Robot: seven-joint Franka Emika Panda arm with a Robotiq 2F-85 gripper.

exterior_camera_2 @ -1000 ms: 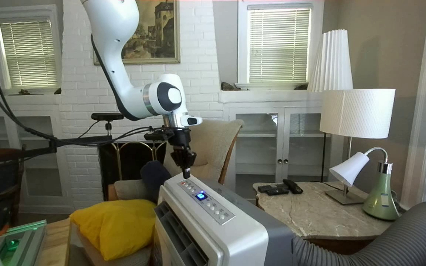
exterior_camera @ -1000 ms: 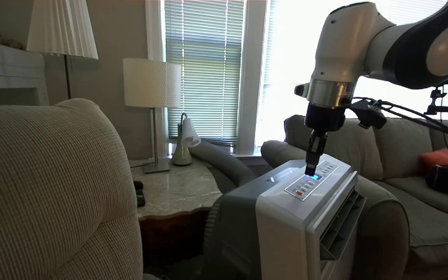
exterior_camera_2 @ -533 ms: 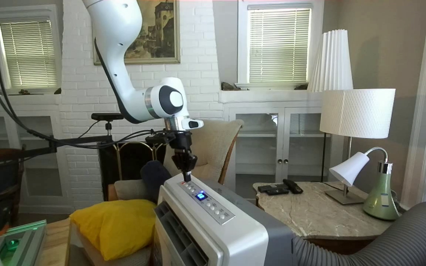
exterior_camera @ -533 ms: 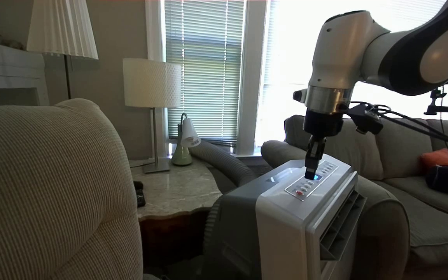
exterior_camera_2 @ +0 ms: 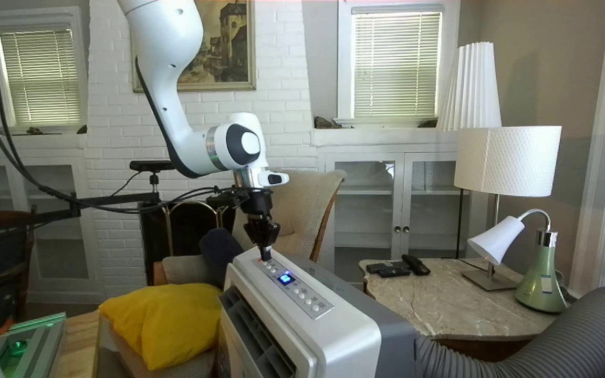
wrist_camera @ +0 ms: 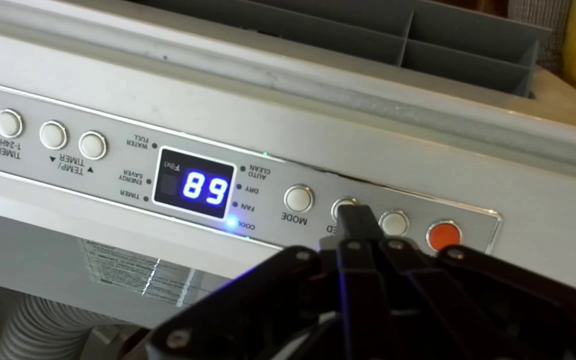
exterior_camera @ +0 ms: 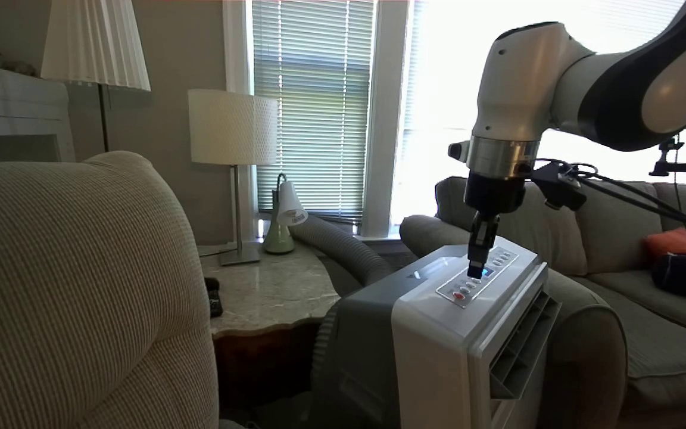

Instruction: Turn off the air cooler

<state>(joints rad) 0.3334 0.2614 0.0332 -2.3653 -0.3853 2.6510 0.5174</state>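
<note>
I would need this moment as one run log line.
gripper: shut, over control panel, contact unclear | air cooler: display lit | red button: untouched

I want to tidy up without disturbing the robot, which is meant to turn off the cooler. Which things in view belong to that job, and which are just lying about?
For the job:
cooler
display, lit
red button, probably the power switch
tool, shut

Just lying about:
yellow cushion
orange cushion
remotes
green lamp
</note>
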